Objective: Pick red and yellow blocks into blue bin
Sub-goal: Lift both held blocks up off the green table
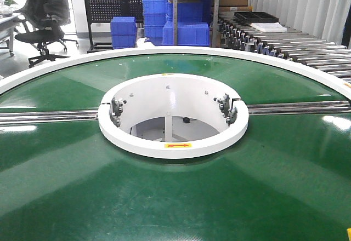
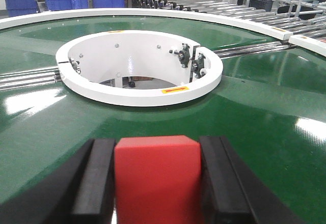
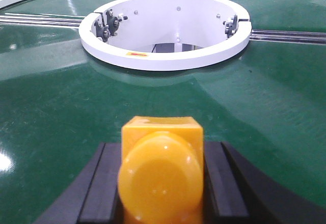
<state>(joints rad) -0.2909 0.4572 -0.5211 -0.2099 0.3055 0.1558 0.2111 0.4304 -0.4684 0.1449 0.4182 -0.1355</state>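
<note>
A round green tabletop (image 1: 66,197) fills the view, bounded by a white rim (image 1: 55,64). At its centre sits a white ring (image 1: 126,142), open in the middle, with a yellow arrow sticker (image 1: 177,145) on its near side. Steel rails (image 1: 49,116) run from the ring toward the left and right edges. Beyond the far edge stand stacked blue crates (image 1: 186,33), a black office chair (image 1: 46,11) and a roller conveyor (image 1: 296,46).

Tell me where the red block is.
Left wrist view, bottom centre: the red block is clamped in the left hand, over the green belt, short of the white ring.
</note>
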